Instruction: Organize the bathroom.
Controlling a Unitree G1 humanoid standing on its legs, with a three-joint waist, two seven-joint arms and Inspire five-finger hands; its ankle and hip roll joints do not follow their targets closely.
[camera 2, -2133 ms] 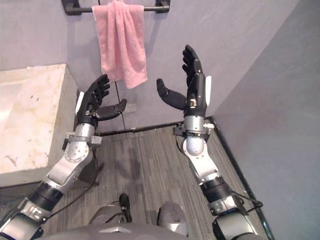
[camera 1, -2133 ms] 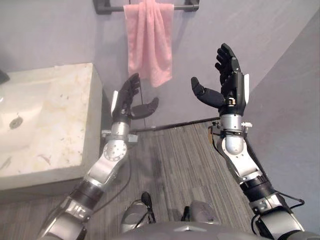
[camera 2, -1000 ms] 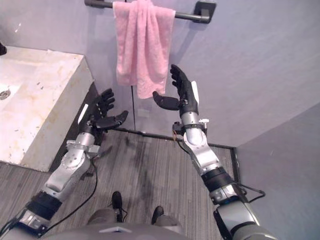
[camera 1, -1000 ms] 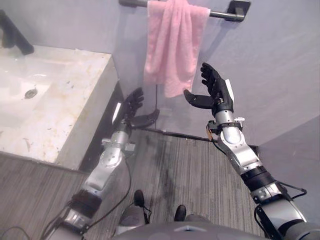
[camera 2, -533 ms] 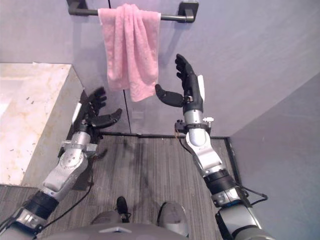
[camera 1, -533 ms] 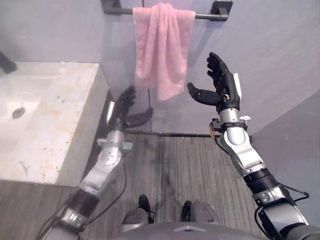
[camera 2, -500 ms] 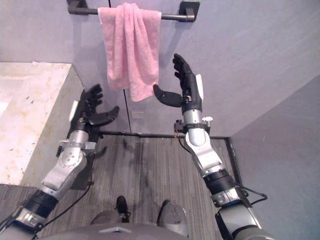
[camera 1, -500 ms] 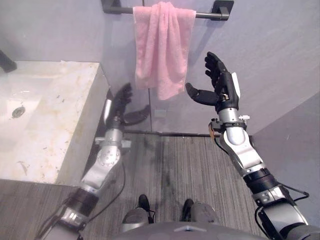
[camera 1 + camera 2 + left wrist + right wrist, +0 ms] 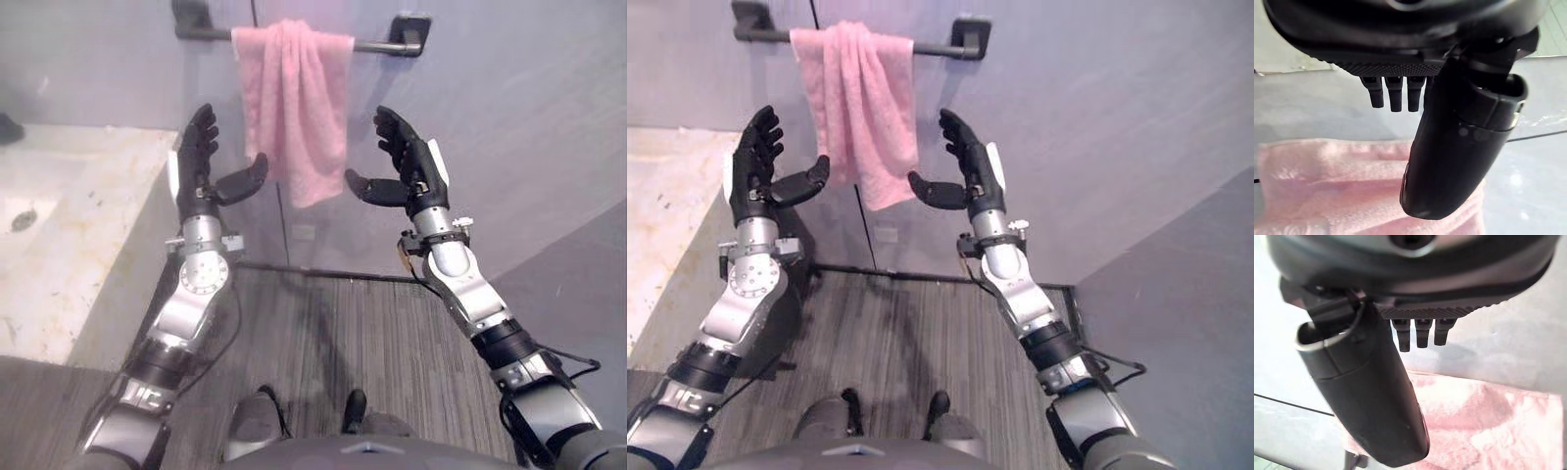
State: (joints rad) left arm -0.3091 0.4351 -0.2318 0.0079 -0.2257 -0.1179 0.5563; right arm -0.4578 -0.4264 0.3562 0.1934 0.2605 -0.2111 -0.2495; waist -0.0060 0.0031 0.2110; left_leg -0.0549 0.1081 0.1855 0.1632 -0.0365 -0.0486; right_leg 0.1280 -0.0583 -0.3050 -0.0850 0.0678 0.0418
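— Hanging where? Made of what?
— Draped over a dark towel bar on the grey wall: pink towel, soft looped terry, bunched into vertical folds. Long axis straight down, lower edge pointing at the striped grey floor.
— Held by anything?
— No. Flanked by both: left robot hand and right robot hand, fingers straight, thumbs spread inward, just beside the cloth, apart from it.
— Hard to see?
— Left bar bracket partly cut off at the top edge. Pale stone sink surface, mottled, cropped at the side.
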